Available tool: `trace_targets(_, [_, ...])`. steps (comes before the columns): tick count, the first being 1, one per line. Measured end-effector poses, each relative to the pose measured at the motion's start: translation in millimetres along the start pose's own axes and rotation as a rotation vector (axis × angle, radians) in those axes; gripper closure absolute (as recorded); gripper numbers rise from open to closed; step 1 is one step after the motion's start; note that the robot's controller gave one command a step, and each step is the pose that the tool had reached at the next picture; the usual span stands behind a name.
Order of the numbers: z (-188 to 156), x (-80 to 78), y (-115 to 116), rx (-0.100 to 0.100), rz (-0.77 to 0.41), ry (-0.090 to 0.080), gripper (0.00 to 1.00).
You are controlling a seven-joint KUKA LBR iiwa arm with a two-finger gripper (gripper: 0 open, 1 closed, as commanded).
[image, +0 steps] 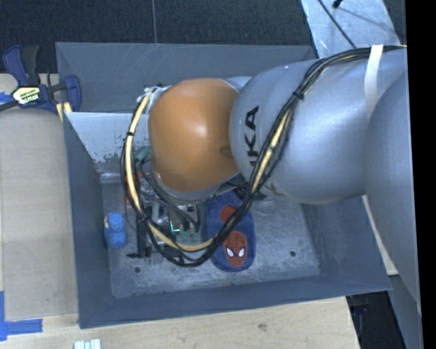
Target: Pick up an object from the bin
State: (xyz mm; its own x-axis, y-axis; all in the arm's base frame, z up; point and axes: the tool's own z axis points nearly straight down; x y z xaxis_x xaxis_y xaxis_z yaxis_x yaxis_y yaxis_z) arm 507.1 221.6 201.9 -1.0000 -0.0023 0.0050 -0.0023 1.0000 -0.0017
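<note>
The arm (pixel 325 128) reaches low into the bin (pixel 93 286), and its orange cover (pixel 190 131) and looped cables (pixel 133 160) hide most of the gripper (pixel 168 231), so I cannot tell whether it is open or shut, or whether it has hold of anything. Two things lie close to it on the bin floor. Just to its right, partly under the wrist, is a blue pouch (pixel 236 248) with a red masked face printed at its near end. To its left, near the bin's left wall, stands a small blue piece (pixel 115 231). Which of the two the gripper is meant for I cannot say. The pouch looks soft, flat and light (cloth or foam, at a guess), so it would likely sag and fold when lifted. A pinch across its middle, or on a raised edge, seems safer than a scrape at a flat corner. The blue piece looks like hard, smooth plastic, light and stiff, and liable to slip or tip. A hold across its narrow sides, low down, would suit it best.
</note>
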Motion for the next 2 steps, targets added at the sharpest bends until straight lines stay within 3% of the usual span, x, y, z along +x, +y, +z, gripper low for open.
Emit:
trace_targets(1, [135.9,-27.9,-20.0,0.001,-0.159,-0.002,0.0])
trace_targets(2, [130.8,-29.6,-18.6,-0.002,-0.158,-0.009,1.0])
